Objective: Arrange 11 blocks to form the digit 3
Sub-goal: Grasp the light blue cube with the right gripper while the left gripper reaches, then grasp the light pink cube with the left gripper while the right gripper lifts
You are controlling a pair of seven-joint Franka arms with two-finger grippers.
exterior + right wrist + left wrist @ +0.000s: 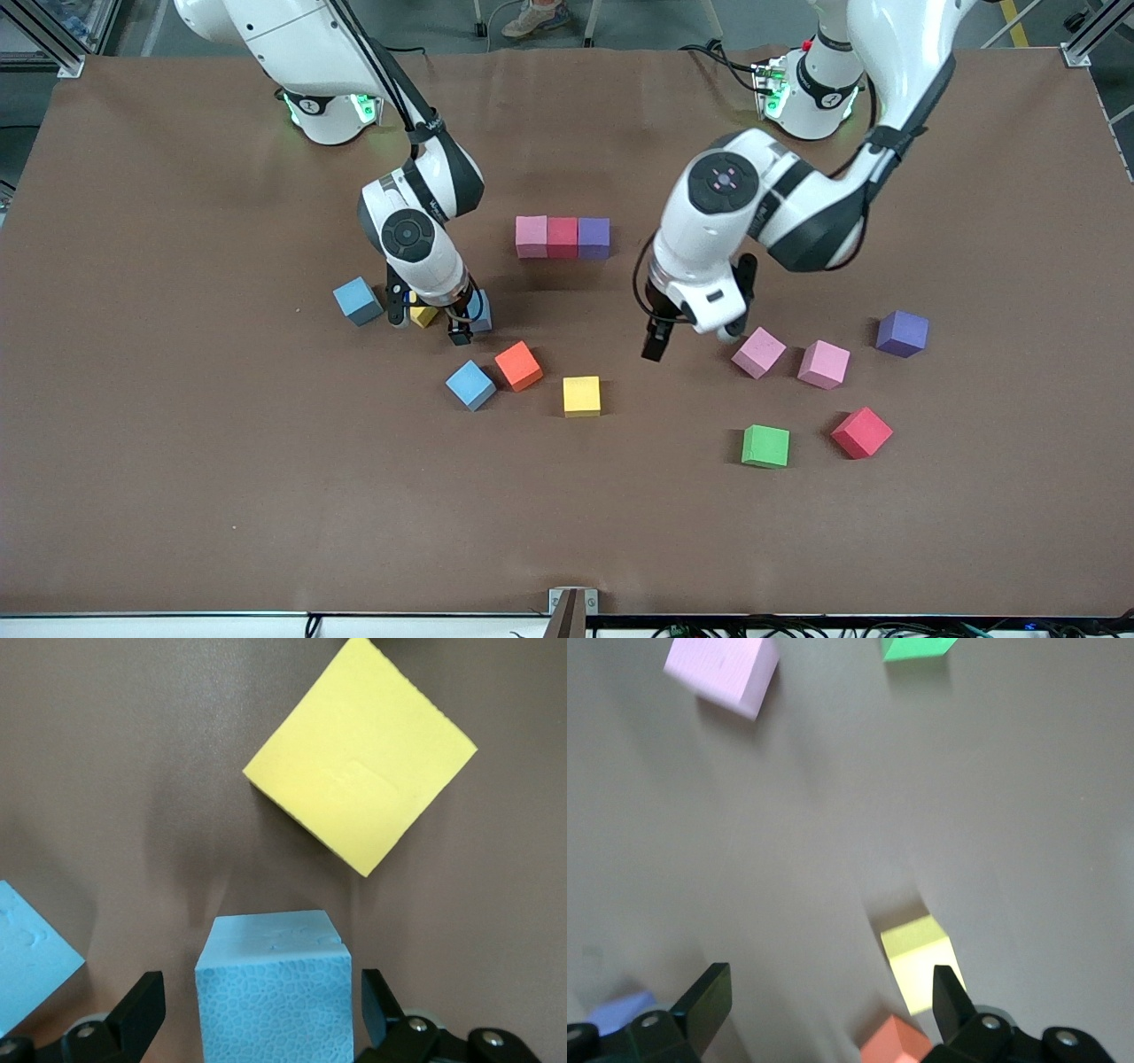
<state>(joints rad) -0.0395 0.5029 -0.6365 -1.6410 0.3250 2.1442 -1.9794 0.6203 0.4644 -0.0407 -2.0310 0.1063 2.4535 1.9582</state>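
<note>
Between right claw (257,1014) fingers, spread wide, untouched: pale blue foam cube (270,988) on worktop (177,496), yellow cube (359,771) beside. Pink-red-purple row (563,237) mid-worktop. Left claw (824,1014) wide, empty, hovering over bare worktop.

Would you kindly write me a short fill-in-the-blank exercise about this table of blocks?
1. In the started row, the red block sits between the pink one and the ____ one.
2. The right gripper has its jaws open around a ____ block.
3. The only green block lies beside a ____ block.

Missing words: purple; blue; red
</note>
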